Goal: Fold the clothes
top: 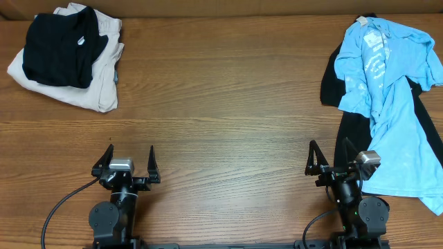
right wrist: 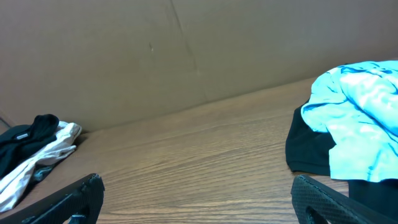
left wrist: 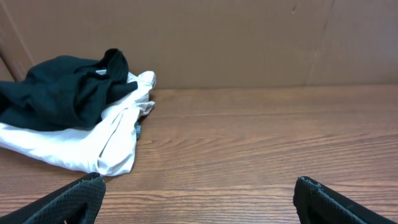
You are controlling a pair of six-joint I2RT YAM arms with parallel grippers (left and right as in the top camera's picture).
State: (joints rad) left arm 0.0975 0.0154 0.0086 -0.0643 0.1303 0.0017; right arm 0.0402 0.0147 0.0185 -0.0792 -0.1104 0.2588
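Down at the near edge of the tabletop (top: 221,117), the left claw (top: 129,152) stands wide, its two fingers well apart with only bare wood between them. The right claw (top: 329,152) is spread just as wide and grips nothing. Out from the right claw, the nearest clothes lie just beside it on its right. A blue shirt (top: 391,90) is spread rumpled from the far right corner down toward the near edge, lying over a black cloth (top: 351,131) that shows along the shirt's left side. The near end of that black cloth sits close to the claw's right finger; whether they touch I cannot tell. In the right wrist view the shirt and the black cloth fill the right side ahead of the fingers, and none of it lies between them. Out from the left claw, the wood runs bare to the far left corner, well apart from it. A black top (top: 59,48) is heaped there on a crumpled cream cloth (top: 100,83). In the left wrist view this pile sits ahead and to the left. A brown cardboard wall (left wrist: 249,37) backs the tabletop.
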